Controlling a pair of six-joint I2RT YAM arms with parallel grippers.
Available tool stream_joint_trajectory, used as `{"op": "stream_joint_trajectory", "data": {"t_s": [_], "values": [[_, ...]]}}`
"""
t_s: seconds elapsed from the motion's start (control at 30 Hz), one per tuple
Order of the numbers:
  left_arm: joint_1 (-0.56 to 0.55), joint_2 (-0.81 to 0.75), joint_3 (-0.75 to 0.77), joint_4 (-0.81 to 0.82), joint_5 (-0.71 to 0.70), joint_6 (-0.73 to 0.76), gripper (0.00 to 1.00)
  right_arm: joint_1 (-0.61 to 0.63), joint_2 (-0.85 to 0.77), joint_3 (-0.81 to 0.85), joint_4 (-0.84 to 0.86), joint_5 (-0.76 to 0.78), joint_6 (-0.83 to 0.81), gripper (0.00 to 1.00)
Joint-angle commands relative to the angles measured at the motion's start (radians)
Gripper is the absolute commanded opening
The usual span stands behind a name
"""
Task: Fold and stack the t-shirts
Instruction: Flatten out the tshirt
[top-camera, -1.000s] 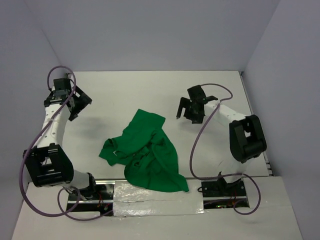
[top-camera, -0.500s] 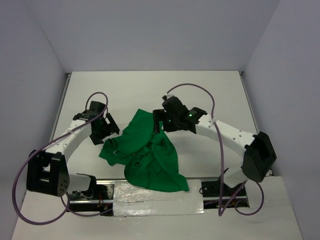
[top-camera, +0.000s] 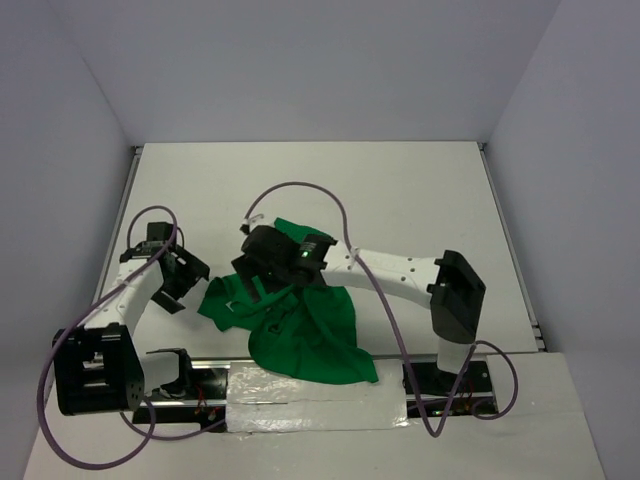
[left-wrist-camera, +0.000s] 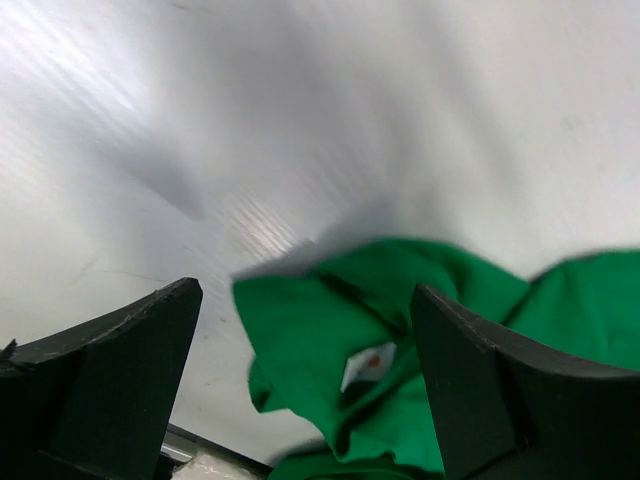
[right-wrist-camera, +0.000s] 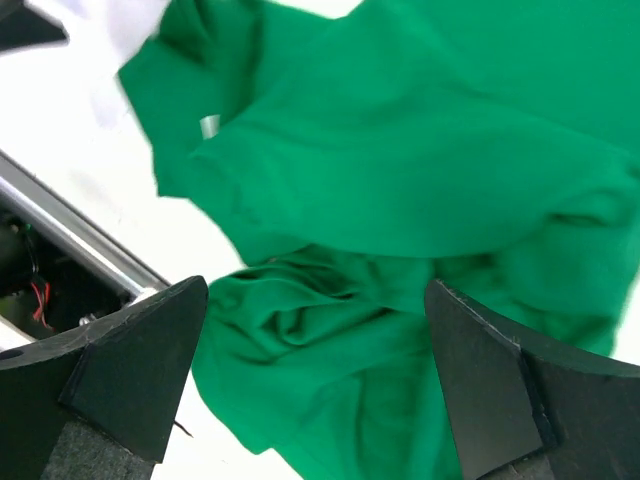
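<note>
One t-shirt (top-camera: 322, 340), one table (top-camera: 400, 190), one left hand (top-camera: 188, 284), one right hand (top-camera: 255, 282).

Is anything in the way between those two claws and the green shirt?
Nothing visible. The open right gripper hangs right over the crumpled green t-shirt; only bare table separates the open left gripper from its edge.

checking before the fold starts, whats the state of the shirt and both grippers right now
t-shirt: crumpled in a heap on the table, not folded, not held
left gripper: jaws open, empty, above bare table beside the shirt's edge
right gripper: jaws open, empty, above the bunched middle of the shirt
</note>
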Motion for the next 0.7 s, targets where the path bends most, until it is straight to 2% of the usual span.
{"op": "stream_joint_trajectory", "data": {"t_s": [0.0, 0.3, 0.5, 0.6, 0.67], "values": [[0.084, 0.001, 0.018, 0.027, 0.057, 0.032, 0.99, 0.044, 0.083, 0.085, -0.006, 0.069, -0.034, 0.96], [0.186, 0.021, 0.111, 0.000, 0.071, 0.064, 0.99, 0.121, 0.298, 0.284, 0.000, 0.055, -0.091, 0.96], [0.215, 0.030, 0.143, -0.003, 0.080, 0.078, 0.99, 0.118, 0.451, 0.470, -0.089, 0.087, -0.133, 0.85], [0.222, 0.042, 0.176, -0.005, 0.085, 0.082, 0.99, 0.115, 0.465, 0.450, -0.081, 0.069, -0.128, 0.84], [0.232, 0.047, 0.199, -0.002, 0.085, 0.089, 0.99, 0.107, 0.476, 0.440, -0.085, 0.073, -0.122, 0.76]]}}
